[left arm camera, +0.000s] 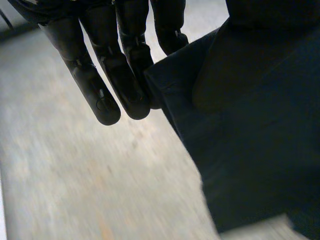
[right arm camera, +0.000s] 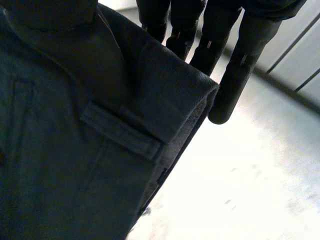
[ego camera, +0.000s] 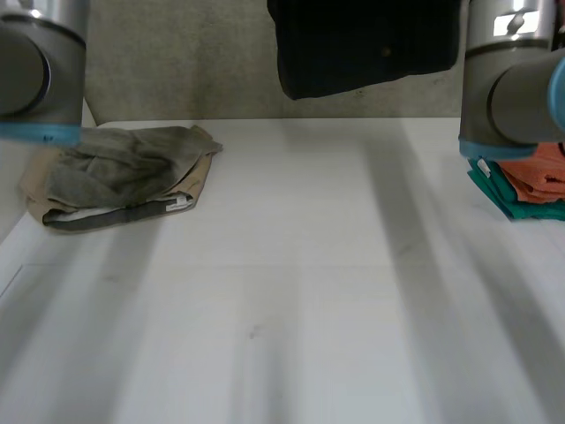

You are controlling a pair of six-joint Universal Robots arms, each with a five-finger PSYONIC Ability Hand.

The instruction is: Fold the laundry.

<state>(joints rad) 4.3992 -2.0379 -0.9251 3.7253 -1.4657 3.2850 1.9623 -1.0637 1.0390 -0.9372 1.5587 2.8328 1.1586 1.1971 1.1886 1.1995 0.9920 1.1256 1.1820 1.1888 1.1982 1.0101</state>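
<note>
**Entry 1: dark trousers**. They are held up in the air between the two arms and hang clear of the white table. In the head view they are seen against the grey background past the table's far edge. A belt loop is sewn across the band, close to the corner that is held (right wrist view).

**Entry 2: left hand**. The fingers are kept straight and close together. One edge of the trousers is pinched between the thumb, which is laid on the front of the cloth, and the fingers behind it. The outer fingers stand bare just beside that edge.

**Entry 3: right hand**. The fingers are straight and set behind the turned-over band. The thumb is pressed on the near face of the cloth, so the band is pinched between the two.

**Entry 4: rumpled pile of clothes**. It is olive over tan, with a pale strip at the near edge. It lies on the table at the far left, partly tucked under the left arm.

**Entry 5: stack of clothes**. Orange is laid on teal. It sits at the table's right side, just below the right arm as seen in the head view.
</note>
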